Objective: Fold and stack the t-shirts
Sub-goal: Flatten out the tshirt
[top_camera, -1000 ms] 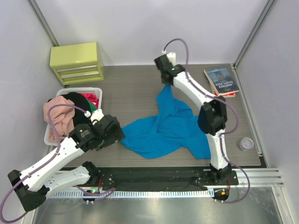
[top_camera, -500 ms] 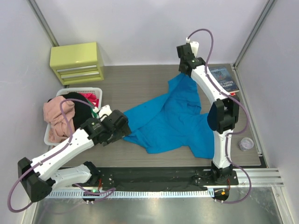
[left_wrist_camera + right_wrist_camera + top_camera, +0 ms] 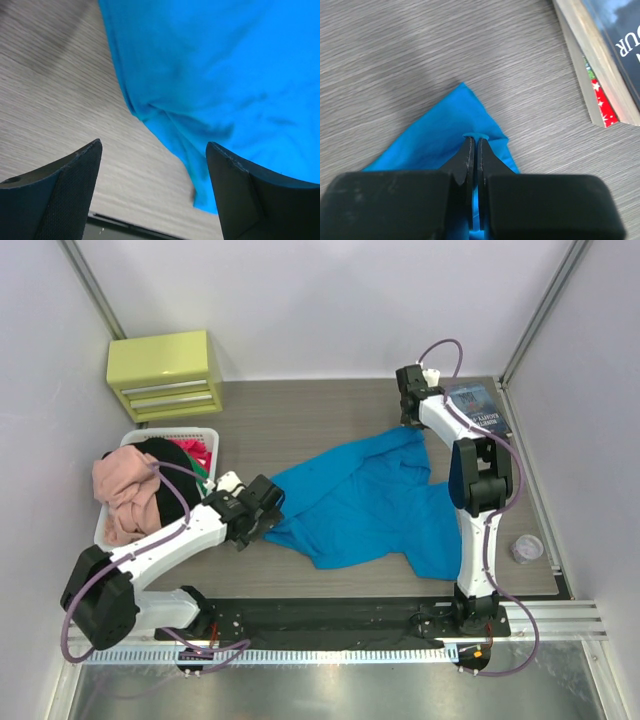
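A turquoise-blue t-shirt point(image 3: 365, 502) lies spread and crumpled across the middle of the table. My right gripper point(image 3: 410, 418) is shut on the shirt's far corner point(image 3: 465, 120) and holds it low over the wood at the back right, beside the books. My left gripper point(image 3: 268, 510) is open and empty at the shirt's near left edge point(image 3: 165, 122); its fingers point(image 3: 235, 185) straddle that edge just above the table. Pink point(image 3: 125, 490), black point(image 3: 165, 465) and red shirts are heaped in a white basket point(image 3: 190, 435) at the left.
A yellow-green drawer box point(image 3: 165, 373) stands at the back left. Dark-blue-covered books point(image 3: 473, 413) lie at the back right, close to my right gripper, and show in the right wrist view point(image 3: 605, 55). A small clear lid point(image 3: 526, 548) lies near the right edge.
My right gripper has pulled the shirt's corner to the right and down toward the table by the books, stretching the cloth out. My left gripper has moved right to the shirt's left edge.
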Motion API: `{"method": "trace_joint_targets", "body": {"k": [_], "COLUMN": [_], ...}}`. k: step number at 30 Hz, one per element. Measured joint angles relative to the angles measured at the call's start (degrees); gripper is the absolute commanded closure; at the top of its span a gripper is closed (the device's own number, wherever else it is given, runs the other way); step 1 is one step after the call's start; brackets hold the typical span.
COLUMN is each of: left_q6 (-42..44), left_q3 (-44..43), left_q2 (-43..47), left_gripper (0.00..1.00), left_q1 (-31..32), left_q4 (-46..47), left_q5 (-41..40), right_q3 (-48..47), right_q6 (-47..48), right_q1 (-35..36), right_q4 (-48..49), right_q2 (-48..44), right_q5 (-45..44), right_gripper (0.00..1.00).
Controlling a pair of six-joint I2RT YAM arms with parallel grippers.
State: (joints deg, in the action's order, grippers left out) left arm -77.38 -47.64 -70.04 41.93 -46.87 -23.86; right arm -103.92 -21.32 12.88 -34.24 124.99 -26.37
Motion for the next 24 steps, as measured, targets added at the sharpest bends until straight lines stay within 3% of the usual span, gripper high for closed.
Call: {"method": "trace_joint_targets", "body": {"k": [4,11,15,20,24], "left_q6": [-0.7,-2.1,-2.8,-3.2,-3.0], "left_q3": [2.0,6.4,6.7,8.1,8.2], "left_q2": [-2.8,-3.4,-3.4,-3.4,-3.8], "left_gripper": [0.31,0.41,0.53,0.6,0.79], "left_q1": [-1.6,-4.2,-4.6,-4.8,-5.0], "left_q4": [2.2,7.1,8.1,10.1,10.9], "left_q5": [0.4,1.6,1.3,1.4,1.3], "right_q3": [0.7,0.7,0.7,0.7,0.7], "right_q6": [0.0,0.2,0.2,0.2,0.2], "right_q1": [-0.9,-0.6,-0.5,-0.5,-0.5], "right_q4": [0.8,1.9,2.3,2.5,2.5], "right_q2": [0.0,0.0,0.0,0.0,0.0], "right_q5": [0.2,1.1,1.2,1.2,1.3], "right_gripper": [0.99,0.99,0.99,0.99,0.99]}}
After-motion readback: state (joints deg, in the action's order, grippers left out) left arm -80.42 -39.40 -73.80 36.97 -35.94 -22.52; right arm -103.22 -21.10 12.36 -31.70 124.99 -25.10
